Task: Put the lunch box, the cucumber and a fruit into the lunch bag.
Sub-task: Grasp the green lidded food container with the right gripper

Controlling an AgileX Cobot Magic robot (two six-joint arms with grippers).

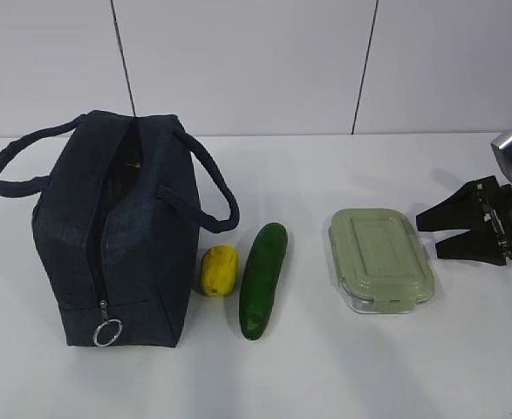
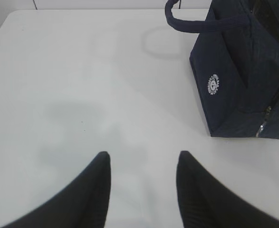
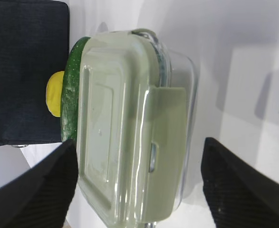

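**Right pincer wide open at the lunch box, nothing held**

You have the right gripper at the right edge of the table, its two dark fingers spread wide and pointing left toward the lunch box. In the exterior view its tips sit just beside the box's right end, and whether they touch it you cannot tell. Through the right wrist camera the box with its pale green lid lies between the two fingers, nearer the one on the left of that picture; neither finger visibly presses on it.

Left of the box, lying apart from it, you see the cucumber, and the yellow fruit right against the cucumber's left side. The fruit sits at the foot of the lunch bag, which stands upright at the left with its top unzipped and the ring pull low on the near end.

Your left gripper hovers over bare table, fingers partly apart and empty, with the bag off to its upper right, well apart.
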